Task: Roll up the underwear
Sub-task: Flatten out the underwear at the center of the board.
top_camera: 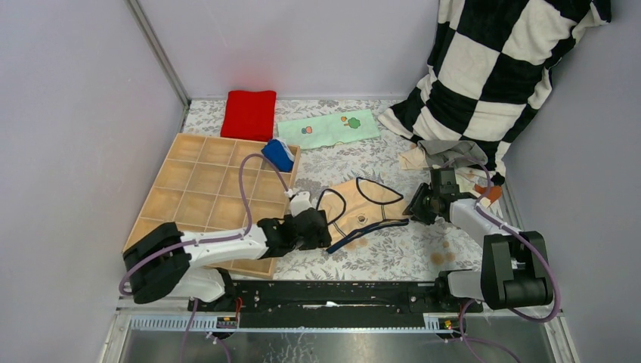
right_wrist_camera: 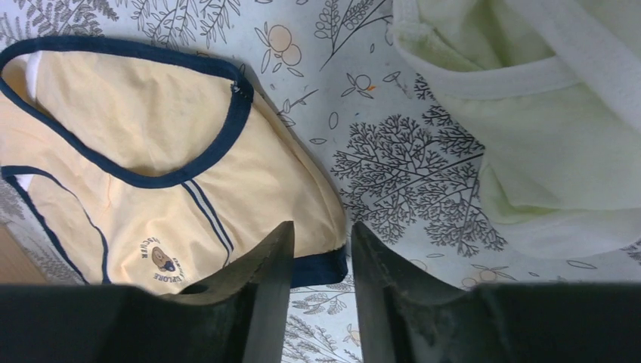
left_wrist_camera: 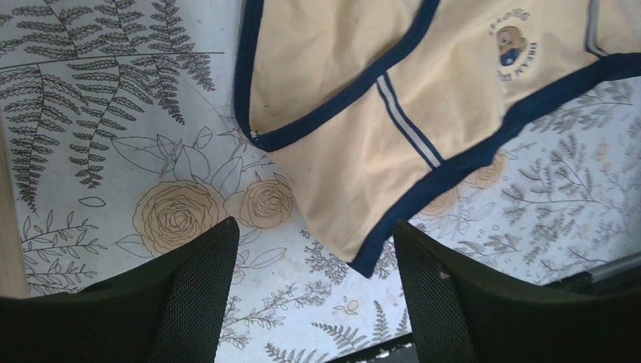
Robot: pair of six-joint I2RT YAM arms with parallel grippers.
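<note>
Now my wide-open left gripper [left_wrist_camera: 314,224] and barely parted right gripper [right_wrist_camera: 321,227], both empty, flank the flat tan cotton briefs with dark trim [top_camera: 364,203], presumably to start rolling.

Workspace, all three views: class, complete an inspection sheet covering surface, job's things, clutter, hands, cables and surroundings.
Surface: botanical-print table cover.
Job's things: tan briefs lie flat, unrolled, at centre; blue striped roll in the wooden tray, far right corner; pale green briefs near the right hand.
Clutter: red cloth, mint cartoon cloth, checkered blanket.
Hands: left hand open, empty; right hand narrowly open, empty.
Cables: purple cable loops over the tray.
Surroundings: grey walls.
</note>
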